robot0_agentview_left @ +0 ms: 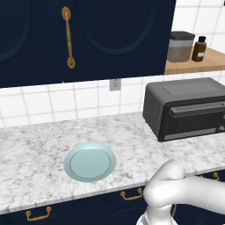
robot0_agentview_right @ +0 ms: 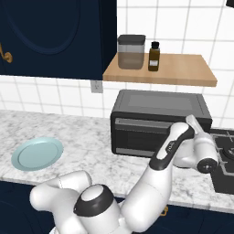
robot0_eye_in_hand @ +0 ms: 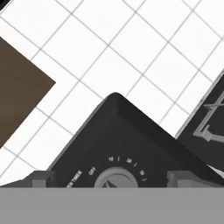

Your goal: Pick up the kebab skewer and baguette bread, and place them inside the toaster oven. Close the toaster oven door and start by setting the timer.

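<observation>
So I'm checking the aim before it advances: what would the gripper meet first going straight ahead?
Most likely the timer knob on the toaster oven, which sits between the open gripper fingertips; depth is unclear.

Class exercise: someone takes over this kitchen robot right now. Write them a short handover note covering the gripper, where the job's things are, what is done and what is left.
Gripper: open, holding nothing, finger tips either side of the round grey timer knob on the boxy dark grey toaster oven.
Oven door, dark panel with a bar handle: shut.
Pale blue round plate on the marble counter: bare; kebab skewer and baguette not on it, whether inside the oven cannot be told.
Done: door closed.
Left: probably close on the knob and turn it to set the timer.
</observation>
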